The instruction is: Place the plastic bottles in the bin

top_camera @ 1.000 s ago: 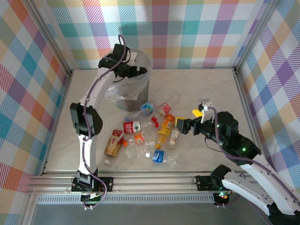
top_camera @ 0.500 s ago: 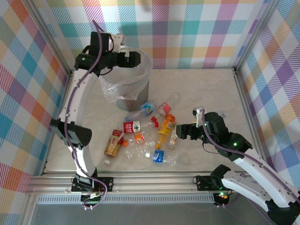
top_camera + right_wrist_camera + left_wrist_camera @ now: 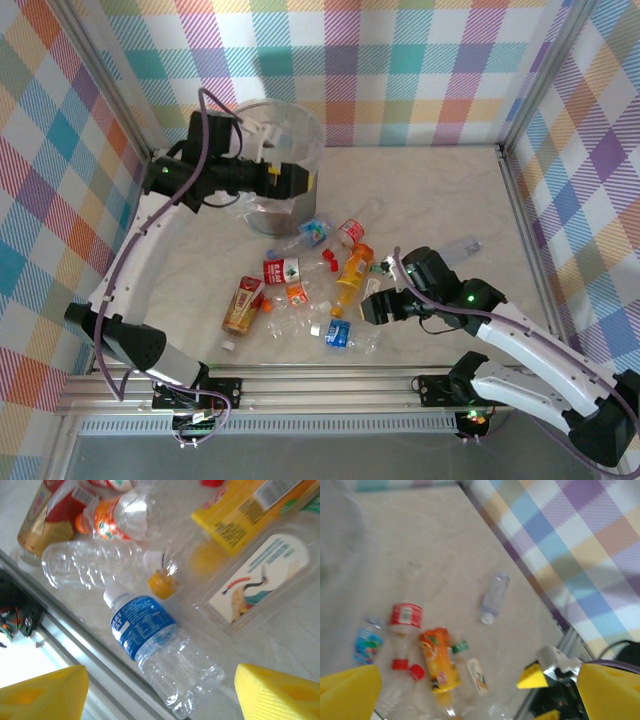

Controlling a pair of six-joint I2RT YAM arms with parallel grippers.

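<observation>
Several plastic bottles [image 3: 282, 269] lie on their sides in a loose cluster on the table [image 3: 430, 190], in front of the bin [image 3: 300, 128], which stands toward the back left. The right pincer [image 3: 372, 307] hangs low at the cluster's near right edge, pointing left. Its wrist view shows its yellow pads [image 3: 280, 692] set apart, with a blue-labelled bottle [image 3: 150, 630] lying between them, its white cap pointing away from the pincer. The bottle touches neither pad, so nothing is gripped. Just beyond it lie a crumpled clear bottle [image 3: 95, 565], a yellow-labelled orange bottle [image 3: 250, 505] and a flat clear bottle with a pale label [image 3: 260, 575]. One lone clear bottle [image 3: 458, 247] lies apart, to the right of the cluster and behind the right pincer. The left pincer [image 3: 290, 178] is raised over the bin's near side, well away from the cluster. Its jaws are wide and hold nothing, and its wrist view looks down on the bottles far below.
</observation>
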